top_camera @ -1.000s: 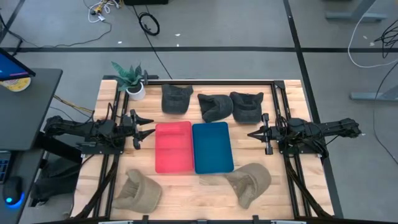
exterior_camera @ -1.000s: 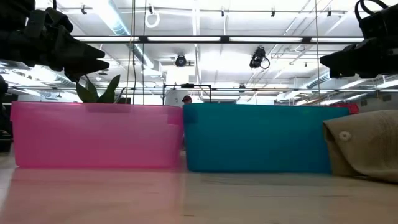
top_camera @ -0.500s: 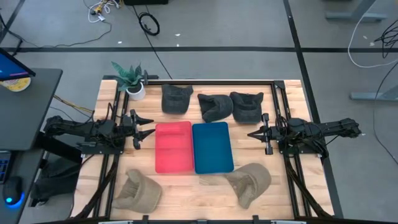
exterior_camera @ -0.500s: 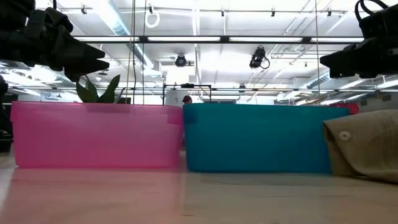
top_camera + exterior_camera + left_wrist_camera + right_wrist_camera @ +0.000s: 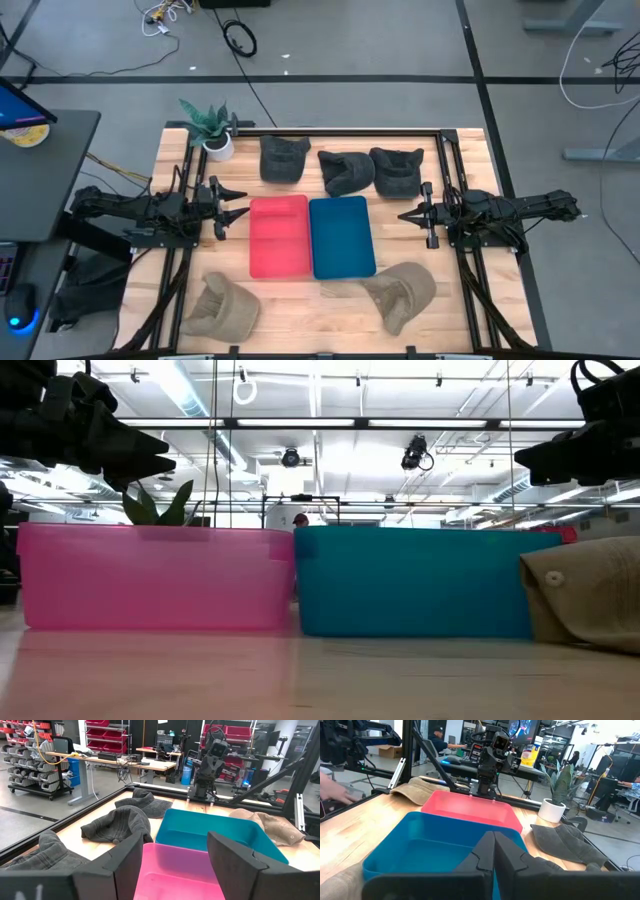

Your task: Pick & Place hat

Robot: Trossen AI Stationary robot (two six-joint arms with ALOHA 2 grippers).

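Hovering over the wooden surface (image 5: 300,300) at nine o'clock, our left claw (image 5: 232,205) has its fingers partly open with nothing between them, pointing at the pink rectangular plastic bin (image 5: 279,235). At three o'clock our right claw (image 5: 409,214) hangs level with it, fingers pressed together and empty, facing the blue rectangular plastic bin (image 5: 342,236). We see the two bins side by side and touching at the surface's centre, both holding nothing.

Across the twelve o'clock edge lie three dark grey fabric caps: one (image 5: 282,158) toward eleven o'clock, one (image 5: 346,171) at twelve, one (image 5: 398,168) toward one o'clock, the last two touching. Along the six o'clock edge we find two tan fabric caps, one (image 5: 220,306) at seven o'clock and one (image 5: 398,293) at five o'clock, just beside the blue bin's corner. Both lie well apart from either claw.

At the eleven o'clock corner stands a small green plant in a white pot (image 5: 212,130). In the right wrist view a person's hand (image 5: 335,794) shows beyond the surface's edge.
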